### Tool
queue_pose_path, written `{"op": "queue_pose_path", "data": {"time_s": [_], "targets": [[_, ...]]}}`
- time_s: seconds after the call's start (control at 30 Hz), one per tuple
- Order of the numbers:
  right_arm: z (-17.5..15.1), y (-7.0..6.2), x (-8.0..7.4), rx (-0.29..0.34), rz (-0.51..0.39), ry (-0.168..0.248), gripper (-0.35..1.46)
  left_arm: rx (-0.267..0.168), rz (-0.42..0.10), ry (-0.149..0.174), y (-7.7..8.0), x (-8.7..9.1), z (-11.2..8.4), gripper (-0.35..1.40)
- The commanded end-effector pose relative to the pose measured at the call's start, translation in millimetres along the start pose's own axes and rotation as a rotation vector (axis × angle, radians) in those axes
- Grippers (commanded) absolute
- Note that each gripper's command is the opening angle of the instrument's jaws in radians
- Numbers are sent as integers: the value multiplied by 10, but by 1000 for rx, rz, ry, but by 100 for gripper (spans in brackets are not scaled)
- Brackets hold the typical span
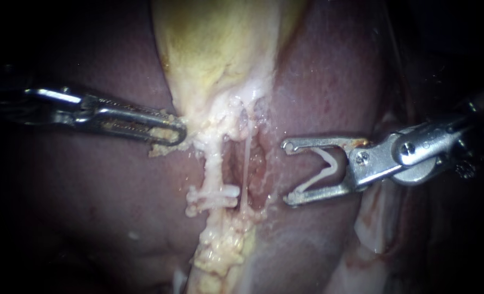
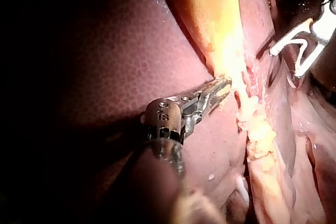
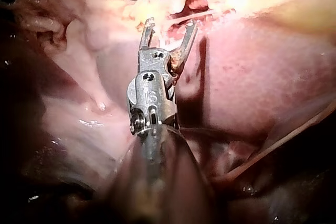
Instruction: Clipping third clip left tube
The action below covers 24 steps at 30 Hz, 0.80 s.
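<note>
The liver (image 1: 89, 207) fills the background, dark reddish-brown and smooth, with a faint mottled grain in the left wrist view. The gallbladder (image 1: 220, 43) lies over it, pale yellow, broad at the top of the endoscope view and narrowing to a whitish neck. Below the neck a reddish hollow (image 1: 261, 163) opens in the tissue, with a thin pale strand (image 1: 246, 158) running down its length. Lumpy yellow fat (image 1: 222, 250) trails on beneath it across the liver.

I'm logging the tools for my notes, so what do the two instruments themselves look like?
Both are bare silvery metal. The left instrument ends in long, narrow, slotted jaws with toothed edges. The right instrument has hook-tipped jaws on a screwed hinge block.
</note>
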State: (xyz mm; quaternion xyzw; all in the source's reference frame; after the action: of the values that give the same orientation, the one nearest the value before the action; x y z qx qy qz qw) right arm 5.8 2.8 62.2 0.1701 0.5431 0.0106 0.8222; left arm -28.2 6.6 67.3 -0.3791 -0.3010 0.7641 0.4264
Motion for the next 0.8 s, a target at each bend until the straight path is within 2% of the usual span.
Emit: {"op": "queue_pose_path", "data": {"time_s": [0.03,0.13,0.23,0.37,0.53,0.6,0.7,0.8], "targets": [[0,0,0,0,0,0,50,-1,0,0,1,0,-1,-35],[0,0,0,0,0,0,50,-4,0,-1,1,1,-6,-35],[0,0,1,0,0,0,50,-10,-5,-1,4,8,-19,-35],[0,-1,1,0,0,0,50,-26,-26,30,14,24,-45,-35],[1,-1,1,0,0,0,50,-55,-55,91,35,48,-84,-35],[1,-1,2,0,0,0,50,-59,-66,102,44,55,-95,-35],[2,-1,2,0,0,0,50,-54,-74,105,53,58,-101,-35],[3,-2,4,2,0,1,50,-46,-73,110,53,53,-97,-35]]}}
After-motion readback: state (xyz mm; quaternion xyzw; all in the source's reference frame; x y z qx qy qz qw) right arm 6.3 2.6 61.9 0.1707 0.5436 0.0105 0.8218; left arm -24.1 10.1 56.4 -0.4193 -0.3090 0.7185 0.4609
